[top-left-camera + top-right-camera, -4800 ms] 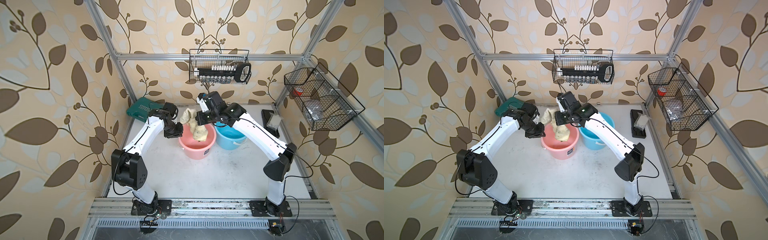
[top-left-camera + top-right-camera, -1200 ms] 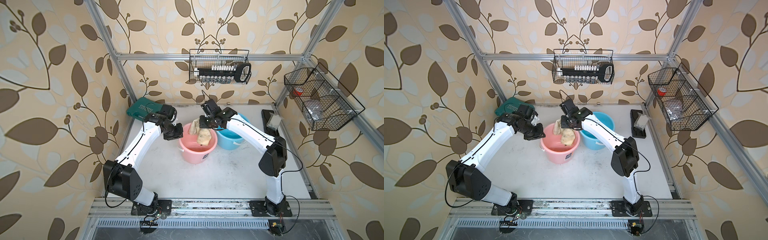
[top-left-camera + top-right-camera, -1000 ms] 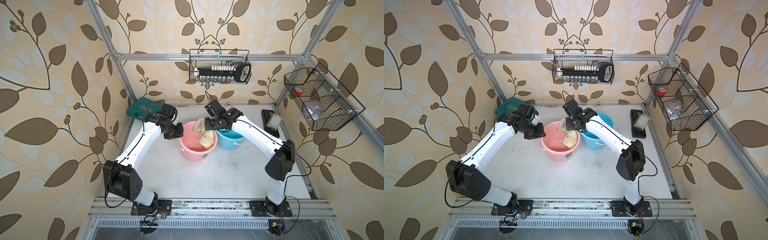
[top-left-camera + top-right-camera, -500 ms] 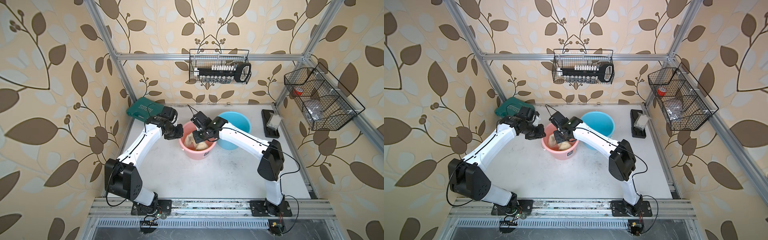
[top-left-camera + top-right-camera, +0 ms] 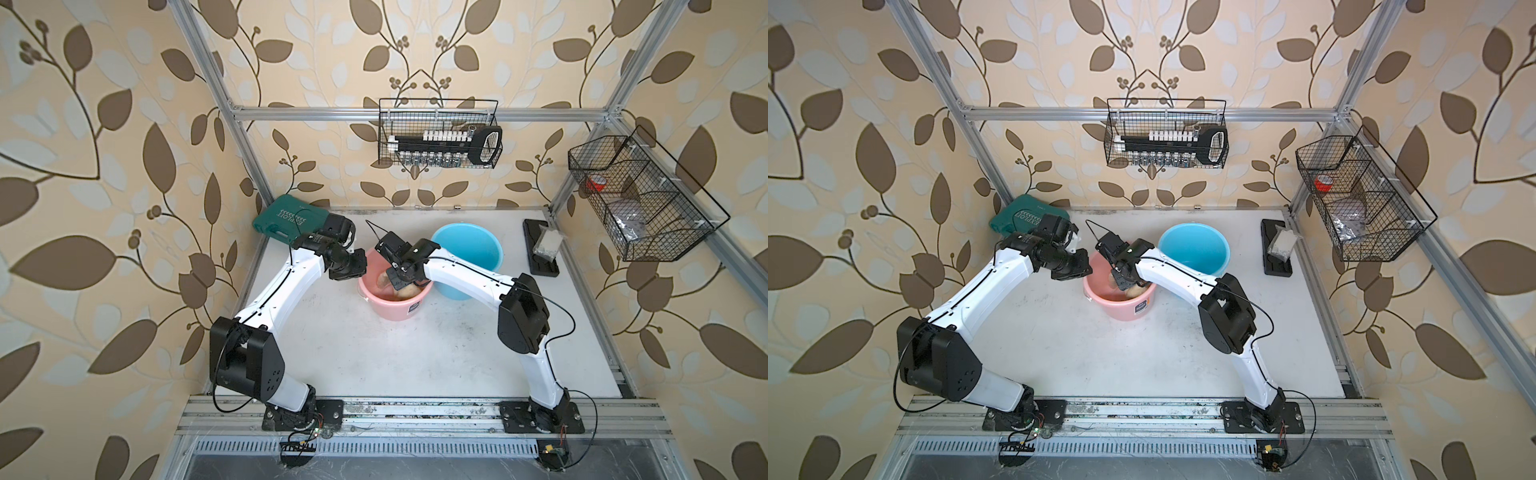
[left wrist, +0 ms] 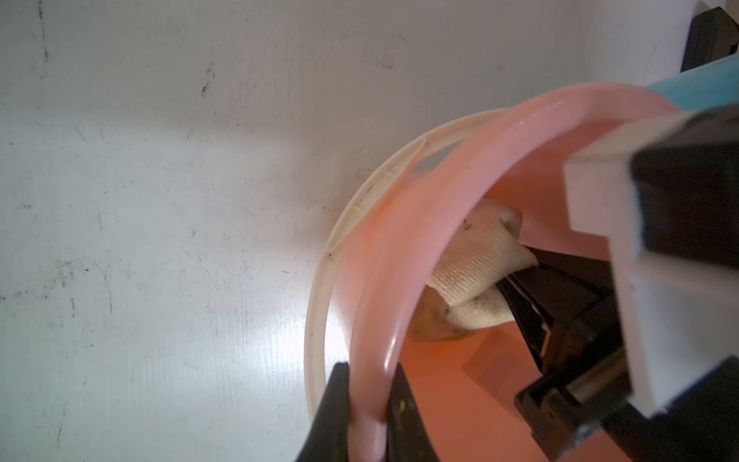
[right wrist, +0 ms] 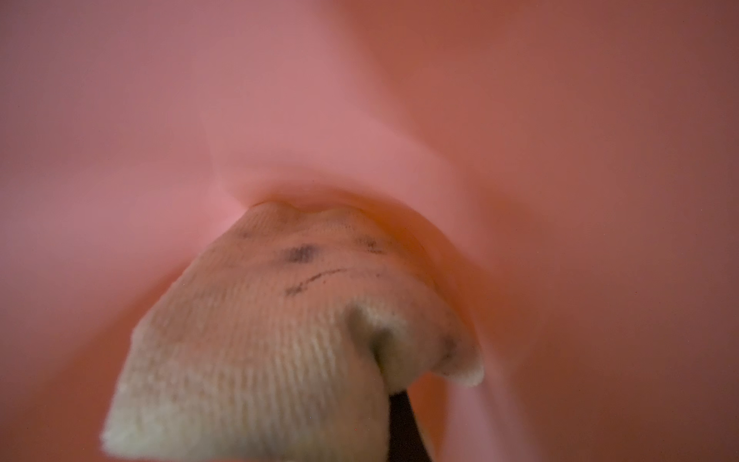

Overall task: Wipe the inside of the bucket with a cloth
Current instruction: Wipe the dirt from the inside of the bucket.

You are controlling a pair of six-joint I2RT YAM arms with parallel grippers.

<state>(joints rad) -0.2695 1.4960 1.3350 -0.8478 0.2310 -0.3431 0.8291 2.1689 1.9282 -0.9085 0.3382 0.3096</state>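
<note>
Inside the pink bucket (image 5: pixel 395 311), the cloth (image 6: pixel 476 276) is held low by the right gripper (image 6: pixel 510 282), whose jaws are clamped on its bunched end. A few seconds earlier it was hung above the rim; now it is sunk below it, and the blue bucket (image 5: pixel 465 247) behind is shown more fully. The wad is pointed away from the jaws, its long axis running from them toward the pink wall, against which the speckled far end is seen. The rim is pinched between the closed jaws of the left gripper (image 6: pixel 370 394), as before. Both buckets are stood on the white table (image 5: pixel 374 357).
</note>
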